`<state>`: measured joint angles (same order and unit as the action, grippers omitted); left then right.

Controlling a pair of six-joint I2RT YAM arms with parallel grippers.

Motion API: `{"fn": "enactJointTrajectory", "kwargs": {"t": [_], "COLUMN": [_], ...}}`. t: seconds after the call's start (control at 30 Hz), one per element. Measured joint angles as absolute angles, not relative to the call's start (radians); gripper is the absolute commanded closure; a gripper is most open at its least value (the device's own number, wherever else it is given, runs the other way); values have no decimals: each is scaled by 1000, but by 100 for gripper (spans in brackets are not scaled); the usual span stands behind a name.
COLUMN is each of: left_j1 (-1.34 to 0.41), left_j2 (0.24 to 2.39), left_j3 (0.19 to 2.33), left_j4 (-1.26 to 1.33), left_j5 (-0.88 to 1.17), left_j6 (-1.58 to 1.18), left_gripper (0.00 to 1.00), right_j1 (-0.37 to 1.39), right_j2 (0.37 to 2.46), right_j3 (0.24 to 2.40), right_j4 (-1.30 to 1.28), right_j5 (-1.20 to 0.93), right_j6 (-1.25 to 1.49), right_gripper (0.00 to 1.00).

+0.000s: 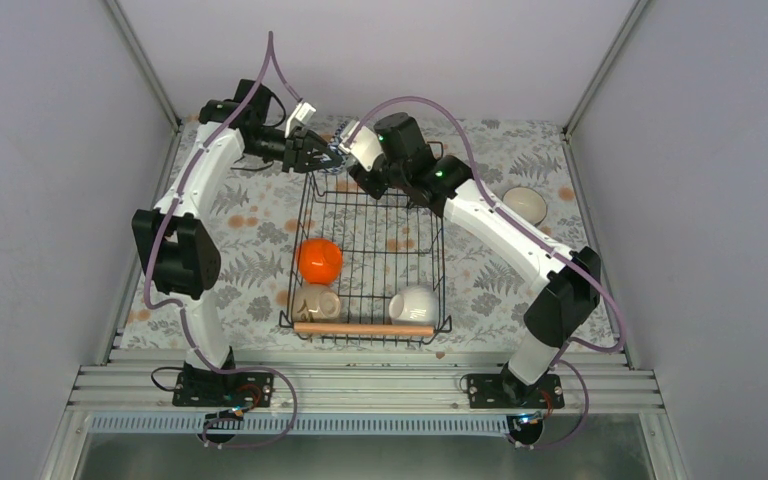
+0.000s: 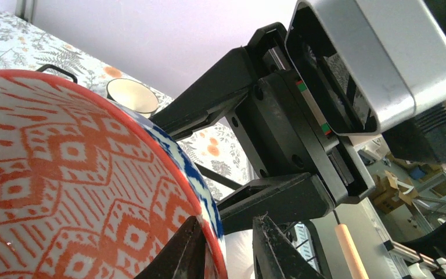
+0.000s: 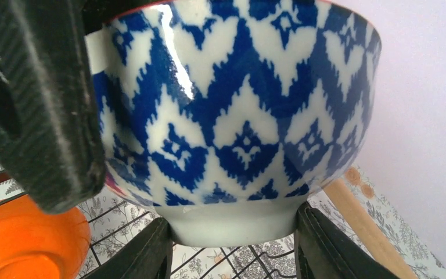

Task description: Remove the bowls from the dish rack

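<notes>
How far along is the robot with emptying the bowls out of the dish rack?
Done: one bowl sits on the table, right of the dish rack. In hand: the patterned bowl at the rack's far end, with the right gripper clamping its foot and the left gripper astride its rim. Left: the orange bowl, beige bowl and white bowl lie in the rack.

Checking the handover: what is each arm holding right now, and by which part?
The right gripper holds the patterned bowl by its white foot; the left gripper's fingers straddle its rim, grip unclear.
</notes>
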<state>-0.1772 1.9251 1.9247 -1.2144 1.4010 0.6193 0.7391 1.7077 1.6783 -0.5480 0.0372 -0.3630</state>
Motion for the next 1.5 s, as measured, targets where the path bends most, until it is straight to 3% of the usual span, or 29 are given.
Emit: {"fn": "enactJointTrajectory", "kwargs": {"t": [0.17,0.3,0.6,0.77,1.03,1.27,1.5], "left_j1": [-177,-177,-184,-196,-245,-280,-411], "left_j2": [1925,1925,1921,1879,1797,1759,1759], "left_j3": [1925,1921,1899,1866,1807,1703,1676], "left_j4": [-1207,-1203,-1163,-1110,-1015,-929,-879], "left_j5": [1396,1385,1351,1329,1271,984,740], "left_j6": [619,619,614,571,481,414,376], "left_gripper": [78,90,97,98,98,98,98], "right_j1": [739,739,738,738,739,728,685], "right_j2": [1708,1707,1694,1662,1581,1385,1208], "right_j3": [1678,1669,1635,1620,1589,1572,1572], "right_j4": [-547,-538,-531,-542,-592,-674,-695], "right_j5": [35,34,28,27,27,50,127], "right_j6": [-363,-363,-350,-347,-346,-332,-332], "right_gripper": [90,90,88,76,46,33,28]}}
